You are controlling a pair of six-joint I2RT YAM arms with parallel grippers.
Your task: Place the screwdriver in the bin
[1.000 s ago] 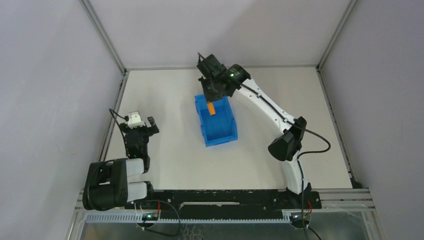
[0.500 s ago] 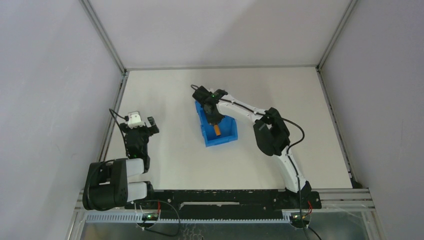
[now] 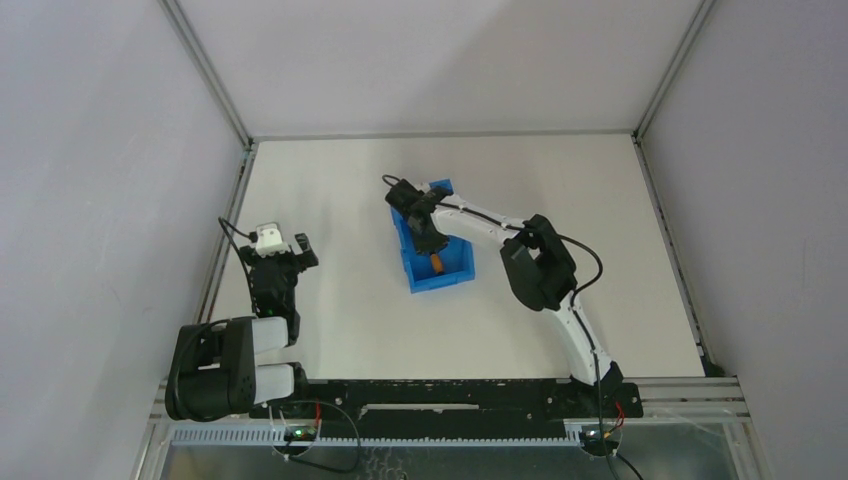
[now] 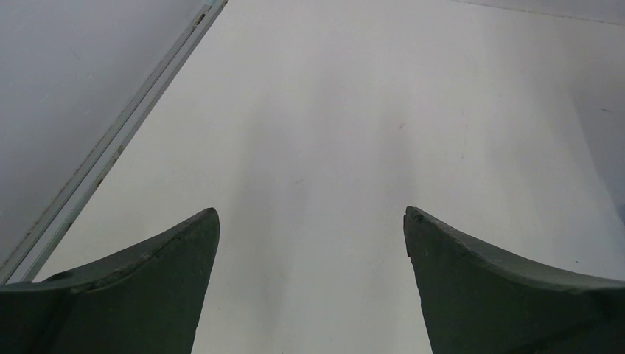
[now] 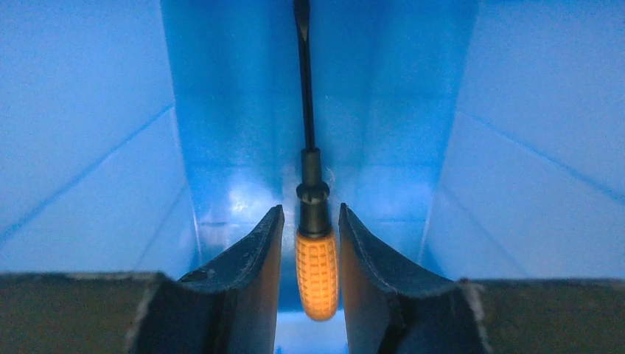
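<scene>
Right pincer point(image 5: 311, 210) sits low inside the blue bin point(image 5: 88, 133), closed on the screwdriver's orange handle, lowering it, likely so the screwdriver point(image 5: 310, 173) settles gently on the bin floor; left pincer point(image 4: 310, 210) wide open, empty.

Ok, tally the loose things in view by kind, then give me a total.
Blue bin: 1
Orange-handled screwdriver: 1
Total: 2
</scene>
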